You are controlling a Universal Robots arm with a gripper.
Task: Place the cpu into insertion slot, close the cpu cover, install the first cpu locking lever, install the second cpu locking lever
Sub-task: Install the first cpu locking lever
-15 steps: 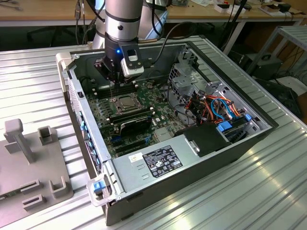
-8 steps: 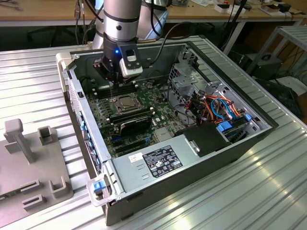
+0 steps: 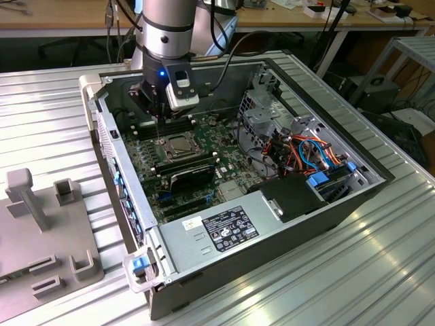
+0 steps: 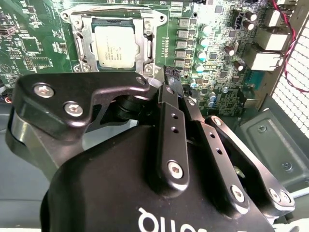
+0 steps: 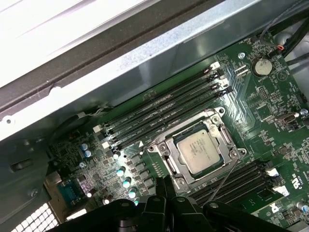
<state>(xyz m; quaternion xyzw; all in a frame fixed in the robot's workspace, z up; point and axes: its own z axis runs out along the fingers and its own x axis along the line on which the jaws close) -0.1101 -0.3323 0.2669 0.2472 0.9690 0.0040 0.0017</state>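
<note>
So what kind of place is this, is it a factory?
More likely a robotics lab or workshop. A robot arm reaches into an opened computer case on a ribbed metal table, and wooden workbenches cluttered with cables stand behind.

I see the open computer case (image 3: pixel 272 250) from the exterior view, which looks down at a slant from well back. Both wrist views sit close, each at its own angle, and face past the gripper (image 4: pixel 173 77) onto the green motherboard (image 5: pixel 270 96). All three views share the cpu (image 3: pixel 179 144), (image 4: pixel 115 47), (image 5: pixel 199 151).
</note>
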